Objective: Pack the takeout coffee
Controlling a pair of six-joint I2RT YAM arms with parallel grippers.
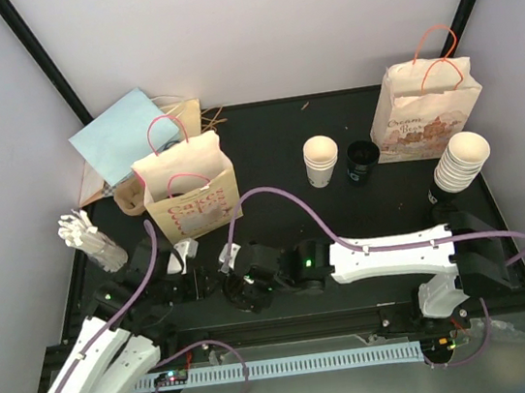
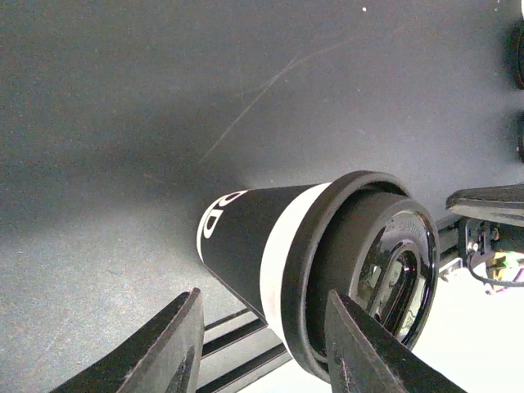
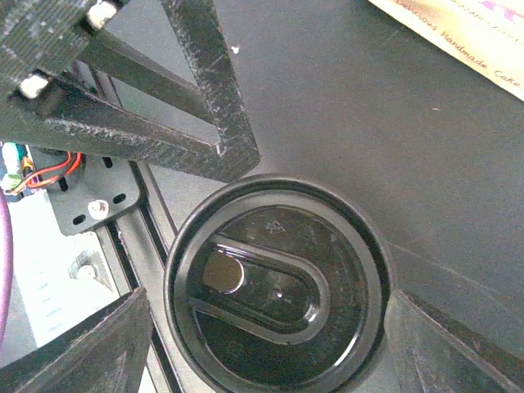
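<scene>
The takeout coffee is a black cup (image 2: 246, 233) with a white band and a black lid (image 3: 274, 286), near the table's front left. In the top view both grippers hide it. My right gripper (image 3: 274, 344) is open, its fingers standing on either side of the lid with a little room. My left gripper (image 2: 266, 352) reaches in from the side. One of its fingers (image 2: 176, 344) is apart from the cup, the other overlaps the lid's rim. The two grippers meet in the top view, left gripper (image 1: 197, 284) beside right gripper (image 1: 246, 285). A paper bag (image 1: 189, 192) with pink handles stands just behind them.
A second paper bag (image 1: 426, 110) stands at the back right. A stack of white cups (image 1: 321, 161) and a black cup (image 1: 362, 161) are mid-table, another cup stack (image 1: 460, 161) at the right. Blue paper (image 1: 122, 133) and white sticks (image 1: 87, 236) lie at the left.
</scene>
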